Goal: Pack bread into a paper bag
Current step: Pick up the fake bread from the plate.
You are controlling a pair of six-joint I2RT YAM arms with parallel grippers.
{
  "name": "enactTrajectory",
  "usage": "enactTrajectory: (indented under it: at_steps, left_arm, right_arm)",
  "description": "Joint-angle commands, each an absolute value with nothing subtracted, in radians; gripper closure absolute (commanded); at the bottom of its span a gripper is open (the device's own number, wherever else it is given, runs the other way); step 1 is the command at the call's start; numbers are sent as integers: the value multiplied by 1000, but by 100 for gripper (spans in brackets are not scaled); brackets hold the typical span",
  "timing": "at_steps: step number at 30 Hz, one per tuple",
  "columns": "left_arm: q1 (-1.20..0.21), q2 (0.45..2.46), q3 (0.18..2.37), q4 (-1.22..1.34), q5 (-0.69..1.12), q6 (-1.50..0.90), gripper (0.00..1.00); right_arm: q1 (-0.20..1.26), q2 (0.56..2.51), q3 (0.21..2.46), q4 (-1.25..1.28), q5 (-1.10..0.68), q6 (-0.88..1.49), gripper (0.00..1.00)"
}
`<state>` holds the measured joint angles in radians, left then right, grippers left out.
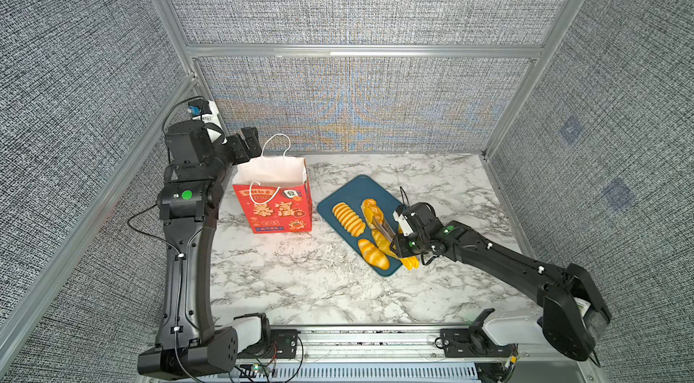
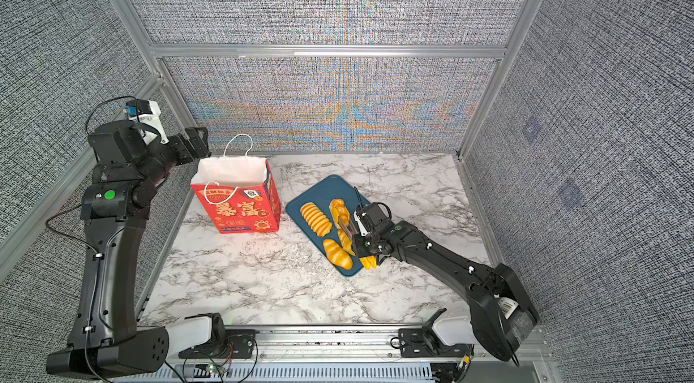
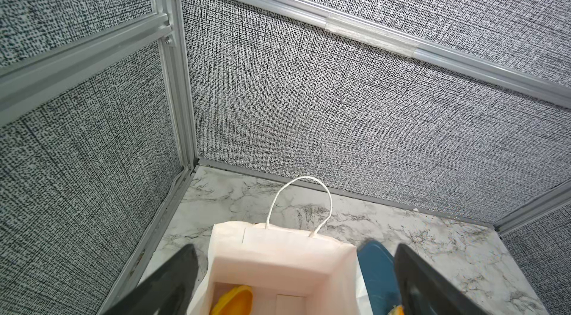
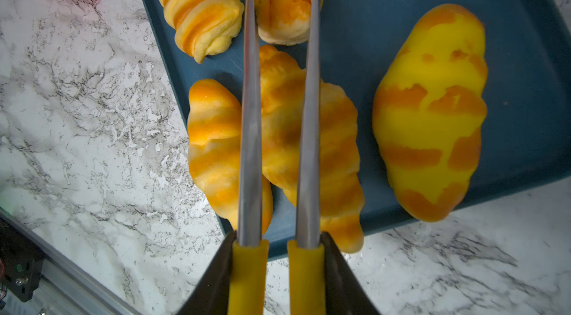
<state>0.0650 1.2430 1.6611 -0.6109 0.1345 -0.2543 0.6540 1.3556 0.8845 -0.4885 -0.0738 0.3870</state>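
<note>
Right wrist view: five pieces of bread [image 4: 429, 112] lie on the dark blue tray [image 4: 401, 4]. The tongs [image 4: 250, 112] have steel blades with yellow tips and yellow handle sleeves. They reach over the bread, and the two tips press on either side of a pale folded pastry [image 4: 284, 4]. The right gripper [image 4: 278, 237] is clamped on the handle sleeves and holds the blades to a narrow gap. A striped croissant [image 4: 336, 131] lies under the blades, touching an oval roll [image 4: 213, 131].

In both top views:
- A ridged long loaf [image 1: 349, 218] lies just left of the pinched pastry.
- A yellow croissant [image 1: 411, 261] overhangs the tray's near right corner.

In the left wrist view, a sixth piece, a yellow pastry [image 3: 234, 298], rests on the bottom of the paper bag [image 3: 278, 267] and is only partly in view.

The paper bag stands upright and open on the marble table [image 1: 300, 279], left of the tray and apart from it.
- Its outside is red and its inside white.
- The far cord handle stands up; the near one hangs over the front.
- The large yellow characters on the front appear to read 暴富, with a mahjong-tile graphic above them.
- The smaller lines of print are too small to read.

The left gripper [image 1: 249, 142] is raised beside the bag's far left top corner, jaws spread wide and holding nothing.

A white label [image 2: 507, 306] on the right arm's base is too small to read.
</note>
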Motion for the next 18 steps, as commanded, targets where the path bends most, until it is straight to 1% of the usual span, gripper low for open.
enactTrajectory:
  at_steps: [1, 5, 10, 18]
  left_arm:
    - [64, 1241, 1664, -601, 140, -241, 0]
    - [65, 1238, 1664, -601, 141, -244, 0]
    - [64, 1238, 1666, -601, 145, -248, 0]
    - [64, 1243, 1666, -598, 144, -253, 0]
  right_arm:
    - [652, 1362, 901, -467, -66, 378, 73]
    - [651, 1347, 947, -461, -36, 369, 77]
    - [642, 1318, 1055, -443, -4, 340, 78]
    - [668, 1353, 1280, -387, -110, 262, 79]
